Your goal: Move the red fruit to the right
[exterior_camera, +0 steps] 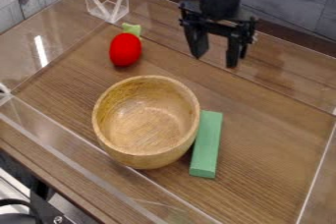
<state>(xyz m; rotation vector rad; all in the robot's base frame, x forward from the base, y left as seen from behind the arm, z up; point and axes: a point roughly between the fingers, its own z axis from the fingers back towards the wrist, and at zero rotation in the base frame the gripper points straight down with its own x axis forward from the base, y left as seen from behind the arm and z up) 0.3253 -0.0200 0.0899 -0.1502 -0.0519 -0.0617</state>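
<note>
The red fruit [125, 48], small and rounded, lies on the wooden table at the upper left, with a bit of green just behind it. My black gripper [218, 53] hangs pointing down to the right of the fruit, well apart from it. Its two fingers [197, 41] stand spread with nothing between them, so it is open and holds nothing.
A round wooden bowl [145, 121] sits in front of the fruit at centre. A flat green block [207, 142] lies against the bowl's right side. A clear acrylic wall [39, 130] fences the table on all sides. A clear folded piece [105, 6] stands at the back left.
</note>
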